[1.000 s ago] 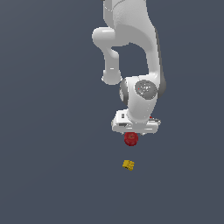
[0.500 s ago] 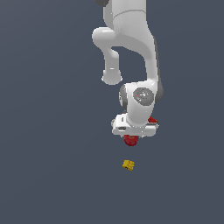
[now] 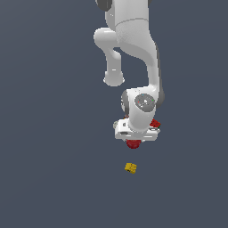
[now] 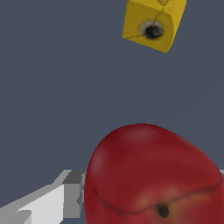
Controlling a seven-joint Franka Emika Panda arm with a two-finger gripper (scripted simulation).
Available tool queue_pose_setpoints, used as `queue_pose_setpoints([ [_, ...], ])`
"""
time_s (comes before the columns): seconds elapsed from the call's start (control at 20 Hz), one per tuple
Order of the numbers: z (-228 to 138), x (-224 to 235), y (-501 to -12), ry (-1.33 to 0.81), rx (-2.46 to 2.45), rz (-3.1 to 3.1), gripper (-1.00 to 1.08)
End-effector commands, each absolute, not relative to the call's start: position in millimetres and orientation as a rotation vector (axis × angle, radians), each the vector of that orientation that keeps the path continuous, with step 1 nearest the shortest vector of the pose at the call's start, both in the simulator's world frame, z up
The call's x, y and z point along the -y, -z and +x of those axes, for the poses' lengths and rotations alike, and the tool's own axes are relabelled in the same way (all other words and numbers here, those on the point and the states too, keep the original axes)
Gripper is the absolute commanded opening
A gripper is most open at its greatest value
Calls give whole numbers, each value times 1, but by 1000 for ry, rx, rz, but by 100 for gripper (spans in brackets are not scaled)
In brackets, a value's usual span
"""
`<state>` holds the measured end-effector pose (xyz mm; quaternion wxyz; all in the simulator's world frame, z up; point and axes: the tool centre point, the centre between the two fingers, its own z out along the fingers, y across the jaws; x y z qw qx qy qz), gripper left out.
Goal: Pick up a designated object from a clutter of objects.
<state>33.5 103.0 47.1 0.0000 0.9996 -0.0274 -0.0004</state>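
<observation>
The white claw (image 3: 133, 141) sits right down over the small round glossy dark-red apple (image 4: 153, 175), fingers either side of it; whether they're actually pinching it, I can't tell. The little yellow block (image 3: 130, 168) lies a bit beyond the claw, apart.

No readable text, label, brand, number or sign appeared in either view. The yellow block (image 4: 154, 24) bore only a dark round spot on one face, and the dark-red apple (image 4: 153, 177) carried just a small dark dimple.
</observation>
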Motion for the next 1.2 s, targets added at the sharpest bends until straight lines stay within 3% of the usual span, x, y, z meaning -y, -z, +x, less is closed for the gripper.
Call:
queue_pose_setpoints([
  [0.0, 34, -103, -46, 0, 87, 3140, -100],
  [0.65, 30, -105, -55, 1, 86, 3140, -100],
  [1.15, 11, -114, -105, 0, 86, 3140, -100],
])
